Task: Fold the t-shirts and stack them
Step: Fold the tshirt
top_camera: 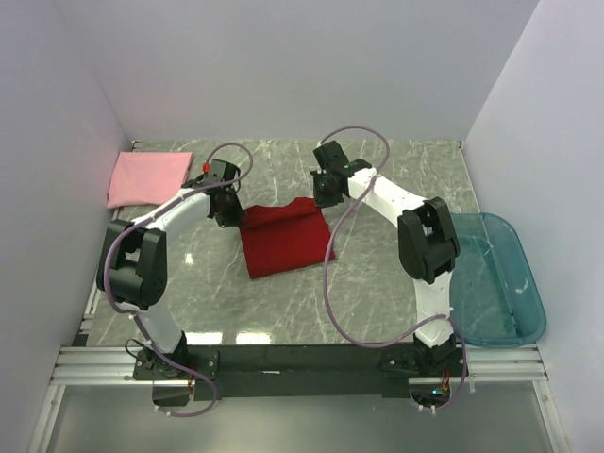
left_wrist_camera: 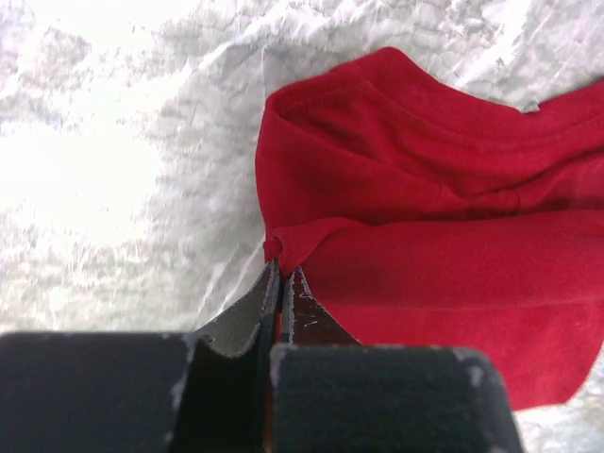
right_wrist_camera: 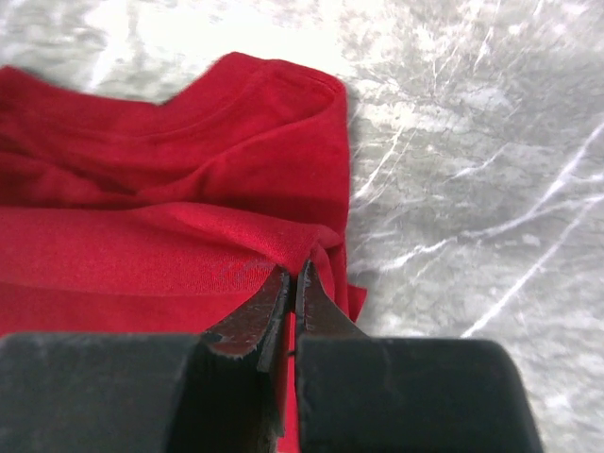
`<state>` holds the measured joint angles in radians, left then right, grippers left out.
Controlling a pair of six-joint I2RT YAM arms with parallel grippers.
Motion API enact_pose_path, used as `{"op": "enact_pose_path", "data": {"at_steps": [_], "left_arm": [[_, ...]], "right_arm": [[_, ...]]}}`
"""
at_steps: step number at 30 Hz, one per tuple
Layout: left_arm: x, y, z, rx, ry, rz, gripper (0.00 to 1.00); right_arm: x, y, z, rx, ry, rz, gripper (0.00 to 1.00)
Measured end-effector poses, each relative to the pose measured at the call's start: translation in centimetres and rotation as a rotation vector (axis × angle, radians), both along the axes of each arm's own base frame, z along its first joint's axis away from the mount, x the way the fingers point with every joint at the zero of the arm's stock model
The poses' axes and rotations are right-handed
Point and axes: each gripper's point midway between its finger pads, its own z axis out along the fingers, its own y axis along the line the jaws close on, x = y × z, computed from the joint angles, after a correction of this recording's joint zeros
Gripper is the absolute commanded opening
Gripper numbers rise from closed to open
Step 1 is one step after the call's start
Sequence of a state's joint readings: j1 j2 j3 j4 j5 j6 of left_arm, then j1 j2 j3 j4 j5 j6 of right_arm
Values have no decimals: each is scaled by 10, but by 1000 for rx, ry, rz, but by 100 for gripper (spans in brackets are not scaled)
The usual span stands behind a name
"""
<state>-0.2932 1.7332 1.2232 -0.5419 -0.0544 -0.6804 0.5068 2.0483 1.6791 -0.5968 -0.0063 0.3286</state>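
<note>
**Red shirt** (top_camera: pixel 283 241): mid-table, lying as a rough, partly folded square, slightly skewed. Its far edge runs left to right, and both far corners are pinched. The wrist views show layered folds and a seamed edge just beyond each pinch. The near edge is flat and free.

**Left gripper** (left_wrist_camera: pixel 282 274): at the shirt's far-left corner, jaws narrowed to a slit on a small peak of red cloth. The rest of the shirt lies to its right. The left arm reaches forward from its base with the elbow bowed out to the shirt's left.

**Right gripper** (right_wrist_camera: pixel 293 276): at the shirt's far-right corner, jaws likewise clamped on the red hem. The rest of the shirt lies to its left. The right arm is bent over from the shirt's right, wrist tipped down.

**Governing relation**: the held edge spans the two grippers, and each arm is nearest its own corner. The likely next move lets go of this edge.

**Pink shirt** (top_camera: pixel 146 177): already folded flat, far-left of the red shirt and well apart from it. Stacking is not yet done.

**Bin** (top_camera: pixel 510 311): teal, right of the red shirt and well apart from it.

**Table** (top_camera: pixel 410 153): marbled grey, bare around the red shirt.
</note>
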Motion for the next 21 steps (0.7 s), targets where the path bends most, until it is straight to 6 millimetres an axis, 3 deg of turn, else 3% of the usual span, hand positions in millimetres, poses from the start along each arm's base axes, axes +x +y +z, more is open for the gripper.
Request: {"op": "enact_pose_path", "data": {"at_steps": [5,10,11,13,14,17,18,21], "left_arm": [[6,-1,-9,2,-17,-5,1],[13,-2,-10,-1,-46,-10,2],[15,-2,-11,0,-49,-9,4],[17,-2,-13,5,-52,-8,12],[17,-2,-15,9,-49,-7,16],[17,1,-15,25,-52,-5,39],[18,3,-14,33,-58,-1,53],[19,11,-4,58,-83,26,80]], "right_arm": [[-4,-5,-29,-2,35,-27,5],[-7,-7,-41,6,45,-51,6],[-6,-7,-42,10,44,-56,9],[-4,-7,-41,18,40,-66,17],[-3,-7,-41,21,37,-71,28],[-2,-8,-40,19,32,-82,40],[-2,-10,-39,17,29,-86,41],[-6,-15,-31,17,16,-86,44]]}}
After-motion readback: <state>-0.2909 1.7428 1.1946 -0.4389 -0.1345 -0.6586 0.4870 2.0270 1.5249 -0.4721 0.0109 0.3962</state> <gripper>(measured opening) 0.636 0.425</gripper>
